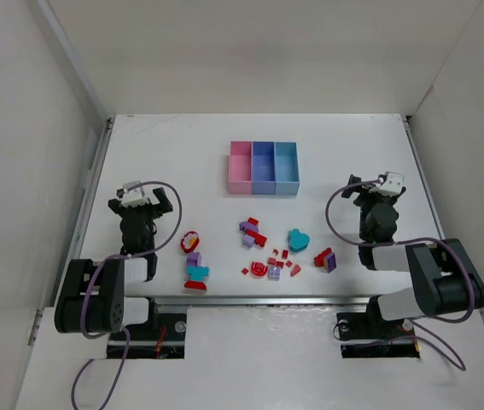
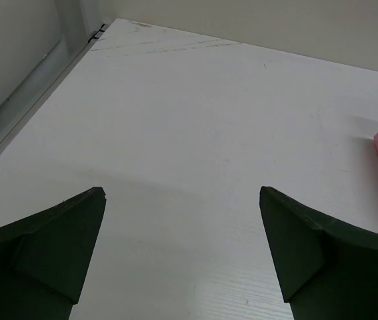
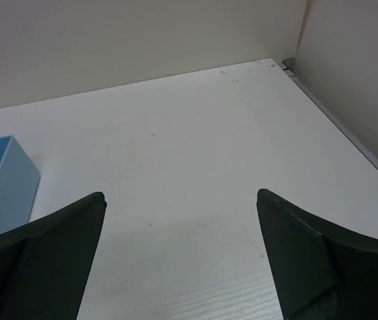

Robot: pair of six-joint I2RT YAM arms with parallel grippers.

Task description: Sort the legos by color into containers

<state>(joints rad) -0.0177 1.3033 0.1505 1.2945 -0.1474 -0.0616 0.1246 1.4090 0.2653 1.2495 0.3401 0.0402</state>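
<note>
Standing joined: three containers (image 1: pixel 263 189); perhaps twenty legos (image 1: pixel 273 261).

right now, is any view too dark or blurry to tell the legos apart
top external: even light, sharp, legos colours clear though the smallest are tiny; left wrist: left pincer nearly black, soft shadow band on the table; right wrist: right pincer equally dark, no glare.

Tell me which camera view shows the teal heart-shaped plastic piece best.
The top external view: the teal heart-shaped plastic piece lies in plain sight on the white table. Neither wrist view shows it at all.
</note>
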